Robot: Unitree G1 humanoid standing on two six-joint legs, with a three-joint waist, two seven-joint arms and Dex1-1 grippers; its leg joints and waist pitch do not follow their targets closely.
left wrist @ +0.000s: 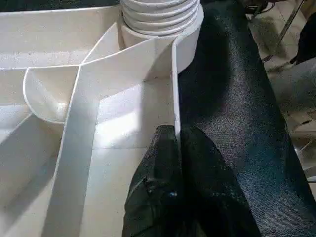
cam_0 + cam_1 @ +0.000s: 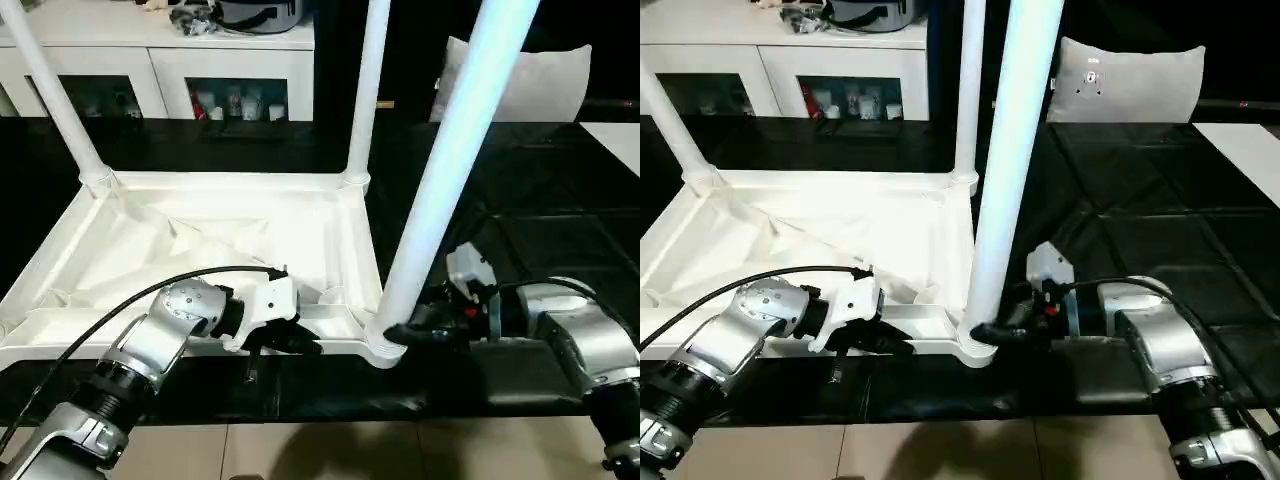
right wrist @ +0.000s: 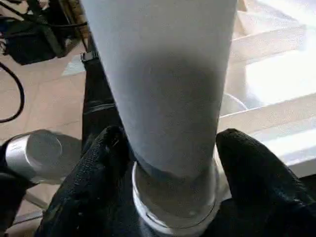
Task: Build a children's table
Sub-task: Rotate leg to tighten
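**Both grippers at the near rim of the upturned top**

The white top lies underside up on a black mat, its near rim along the mat's near edge. The left gripper is clenched on that near rim wall. The right gripper straddles the base of the leg standing in the near right corner socket, fingers touching it on both sides. Open mat stretches off to the right. Two far legs stand upright.
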